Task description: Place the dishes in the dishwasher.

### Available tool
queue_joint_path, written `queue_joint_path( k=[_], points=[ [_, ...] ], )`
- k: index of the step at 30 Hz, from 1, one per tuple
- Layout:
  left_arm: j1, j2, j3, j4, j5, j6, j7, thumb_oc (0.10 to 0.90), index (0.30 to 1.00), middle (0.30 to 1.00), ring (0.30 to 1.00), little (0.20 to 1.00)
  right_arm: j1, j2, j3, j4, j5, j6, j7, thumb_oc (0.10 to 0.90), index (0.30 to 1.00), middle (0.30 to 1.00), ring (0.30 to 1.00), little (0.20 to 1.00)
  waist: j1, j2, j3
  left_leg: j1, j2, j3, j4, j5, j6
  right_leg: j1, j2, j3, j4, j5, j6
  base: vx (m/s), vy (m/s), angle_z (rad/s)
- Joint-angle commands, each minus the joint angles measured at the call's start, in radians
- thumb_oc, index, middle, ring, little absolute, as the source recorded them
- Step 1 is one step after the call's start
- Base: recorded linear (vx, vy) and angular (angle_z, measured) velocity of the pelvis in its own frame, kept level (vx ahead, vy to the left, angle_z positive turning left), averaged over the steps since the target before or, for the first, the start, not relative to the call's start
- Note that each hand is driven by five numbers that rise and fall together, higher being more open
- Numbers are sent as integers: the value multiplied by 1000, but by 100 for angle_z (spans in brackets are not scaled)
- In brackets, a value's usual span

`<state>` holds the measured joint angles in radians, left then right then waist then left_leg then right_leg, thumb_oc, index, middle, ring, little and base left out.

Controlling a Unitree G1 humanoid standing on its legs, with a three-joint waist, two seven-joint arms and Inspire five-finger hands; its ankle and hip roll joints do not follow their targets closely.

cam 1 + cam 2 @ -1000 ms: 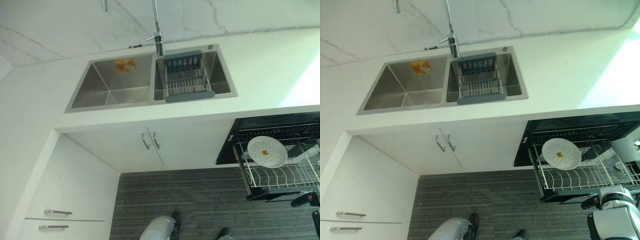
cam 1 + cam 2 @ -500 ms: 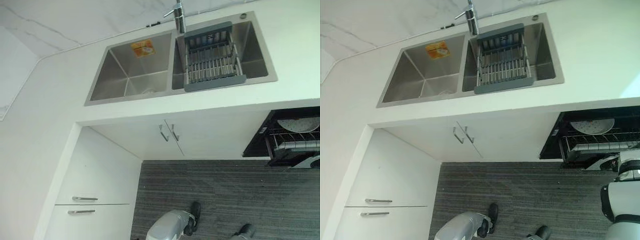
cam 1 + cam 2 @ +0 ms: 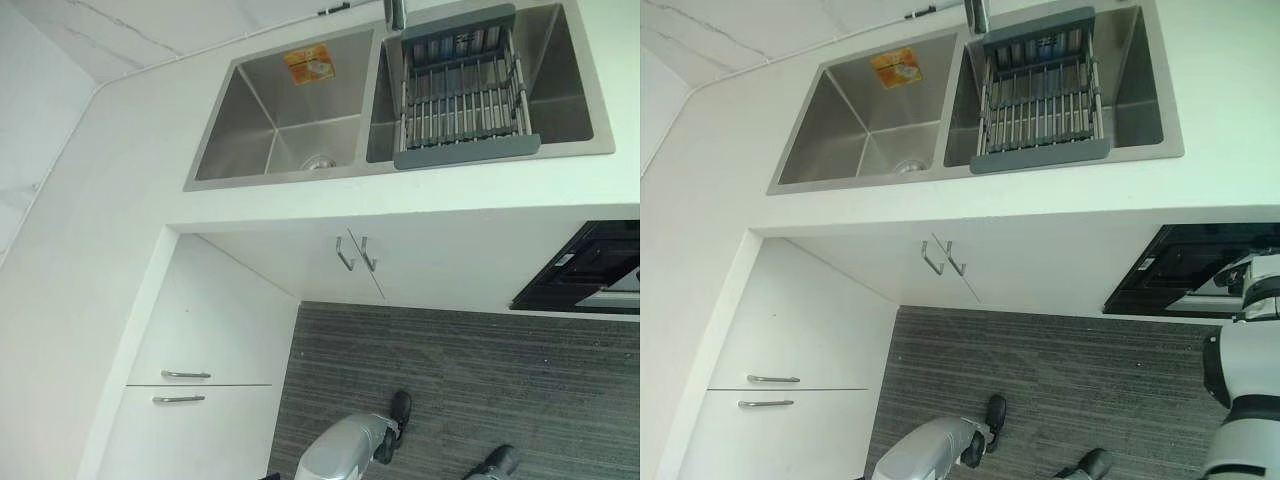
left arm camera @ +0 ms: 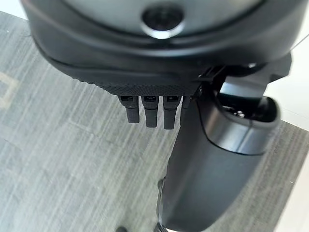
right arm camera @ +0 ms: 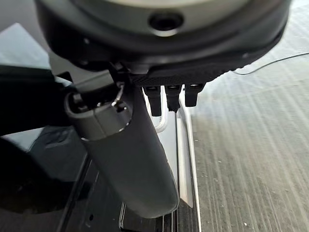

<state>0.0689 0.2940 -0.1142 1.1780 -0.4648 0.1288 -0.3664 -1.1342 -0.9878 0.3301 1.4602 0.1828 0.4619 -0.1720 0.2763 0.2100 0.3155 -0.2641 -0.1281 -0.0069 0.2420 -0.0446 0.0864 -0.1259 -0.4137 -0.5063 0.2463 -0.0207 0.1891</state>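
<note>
White worktop (image 3: 120,200) carries a double sink (image 3: 300,120); its right basin holds a grey drying rack (image 3: 462,100), with no dishes seen. Dishwasher (image 3: 1185,270) sits under the worktop at right. Left hand (image 4: 149,108) and right hand (image 5: 169,96): fingers straight, holding nothing.

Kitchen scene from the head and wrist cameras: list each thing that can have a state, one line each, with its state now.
Sink: both basins hold no dishes.
Drying rack: sits across the right basin, empty.
Cabinet doors: shut.
Drawers: shut.
Dishwasher: dark front at the edge, state unclear.
Left hand: fingers straight, holding nothing.
Right hand: fingers straight, holding nothing.
</note>
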Motion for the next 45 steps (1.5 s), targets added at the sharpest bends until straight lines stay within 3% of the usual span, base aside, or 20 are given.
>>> queue_joint_path(
  k=[1,11,14,17,19,23,25,26,29,30,31,34,37,42,45],
  points=[
    [23,122,-7,-11,-33,-22,-48,800,900,900,900,900,-197,-65,144,-222,-40,-236,-13,800,900,900,900,900,72,-53,-36,-23,95,-30,58,-81,-119,-23,-42,50,54,5,9,-41,-57,-3],
    [-5,140,-19,-80,-130,-102,-109,800,900,900,900,900,-105,-55,101,-218,-6,-285,126,800,900,900,900,900,59,-108,-14,-19,122,-16,58,-88,-118,-45,-15,70,54,17,10,-64,-25,-4],
    [-13,139,-15,-110,-195,-90,-159,800,900,900,900,900,-18,-28,47,-254,13,-312,162,800,900,900,900,900,48,-122,-9,-12,133,-4,58,-92,-117,-49,-10,80,54,22,10,-67,74,-4],
    [-47,143,-62,-135,-164,-118,-184,800,900,900,900,900,194,52,-40,-321,39,-372,214,800,900,900,900,900,24,-165,0,12,144,10,58,-103,-110,-35,-9,90,54,47,17,-24,167,-29],
    [-71,141,-74,-138,-170,-126,-147,800,900,900,900,900,345,137,-106,-361,62,-403,226,800,900,900,900,900,4,-209,-5,46,143,17,58,-124,-99,-18,-9,99,54,85,26,52,216,-32],
    [-73,133,-73,-137,-168,-138,-117,800,900,900,900,900,519,223,-165,-417,112,-444,231,800,900,900,900,900,-24,-250,-25,101,138,23,58,-158,-78,11,3,103,54,164,42,109,151,-45],
    [-63,132,-70,-128,-139,-167,-113,800,900,900,900,900,617,270,-198,-455,128,-469,230,800,900,900,900,900,-44,-260,-43,122,136,18,58,-169,-64,41,36,108,54,152,30,117,63,-27],
    [-60,129,-73,-125,-117,-186,-101,800,900,900,900,900,670,299,-208,-475,150,-478,222,800,900,900,900,900,-64,-266,-51,120,132,20,58,-154,-55,30,58,124,54,133,0,61,-35,-19],
    [-83,117,-86,-124,-75,-214,-47,800,900,900,900,900,792,377,-234,-510,186,-502,203,800,900,900,900,900,-140,-272,-72,136,128,6,58,-173,-40,-24,190,301,54,15,-32,83,-168,21],
    [-101,111,-75,-129,-48,-227,-14,800,900,900,900,900,848,419,-240,-519,192,-526,206,800,900,900,900,900,-174,-276,-81,139,124,8,58,-177,-34,-48,237,359,54,1,-35,68,-279,81],
    [-108,107,-68,-132,-45,-229,-2,800,900,900,900,900,862,436,-240,-520,188,-532,209,800,900,900,900,900,-183,-278,-86,134,122,11,58,-172,-33,-59,245,367,54,3,-37,49,-327,102],
    [-114,79,-9,-118,-79,-239,24,800,900,900,900,900,934,505,-255,-492,186,-569,223,800,900,900,900,900,-193,-267,-100,153,146,54,58,-170,-49,-25,264,348,54,-38,-67,63,-319,51],
    [-103,58,30,-104,-73,-250,48,800,900,900,900,900,966,532,-287,-491,294,-545,204,800,900,900,900,900,-198,-260,-121,183,189,95,58,-169,-84,13,279,327,54,-85,-100,90,-226,29],
    [-132,12,34,-115,-88,-248,76,800,900,900,900,900,1019,579,-271,-558,225,-544,185,800,900,900,900,900,-235,-245,-133,183,247,198,58,-116,-127,38,259,268,54,-102,-115,-28,-40,47],
    [-141,-5,35,-105,-122,-274,94,800,900,900,900,900,1009,594,-242,-546,217,-550,194,800,900,900,900,900,-239,-238,-143,186,227,171,58,-132,-120,43,255,267,54,-106,-116,-48,62,68]
  ],
)
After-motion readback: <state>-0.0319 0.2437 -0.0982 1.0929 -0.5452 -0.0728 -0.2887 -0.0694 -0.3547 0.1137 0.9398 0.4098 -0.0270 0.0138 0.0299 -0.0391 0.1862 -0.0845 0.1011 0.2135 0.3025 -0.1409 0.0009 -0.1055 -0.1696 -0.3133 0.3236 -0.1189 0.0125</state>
